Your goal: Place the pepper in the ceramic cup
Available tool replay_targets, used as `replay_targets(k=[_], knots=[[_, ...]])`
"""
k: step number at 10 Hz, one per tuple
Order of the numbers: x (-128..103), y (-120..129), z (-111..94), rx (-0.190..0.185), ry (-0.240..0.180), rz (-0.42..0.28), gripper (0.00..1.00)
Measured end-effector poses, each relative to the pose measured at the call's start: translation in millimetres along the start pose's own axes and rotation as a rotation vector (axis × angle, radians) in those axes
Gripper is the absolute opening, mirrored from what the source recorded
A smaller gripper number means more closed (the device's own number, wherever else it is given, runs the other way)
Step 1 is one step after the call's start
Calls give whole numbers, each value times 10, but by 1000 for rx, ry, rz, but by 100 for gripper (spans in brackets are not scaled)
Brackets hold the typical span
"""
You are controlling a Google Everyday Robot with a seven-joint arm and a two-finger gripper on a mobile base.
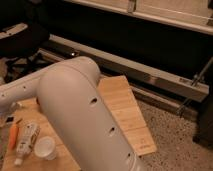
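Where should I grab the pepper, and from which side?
Grip the pepper across its middle, coming straight down from above: it lies flat on the table, with the white tube close alongside, so a side approach looks blocked. The pincer is partly in view, at the frame's left edge.

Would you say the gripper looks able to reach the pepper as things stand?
Probably yes. The gripper is partly in frame at the left edge, where the forearm leads. The pepper lies uncovered near the left edge of the wooden table, beside the white tube, with nothing above it.
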Motion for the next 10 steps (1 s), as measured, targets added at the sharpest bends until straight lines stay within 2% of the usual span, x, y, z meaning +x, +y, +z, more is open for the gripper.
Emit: replay_targets(k=[2, 5, 7, 10], knots=[[-58, 275, 182, -12, 20, -54, 80], [-152, 349, 475, -12, 50, -59, 80], [-157, 336, 662, -12, 78, -40, 80], [-114, 221, 924, -9, 119, 61, 80]])
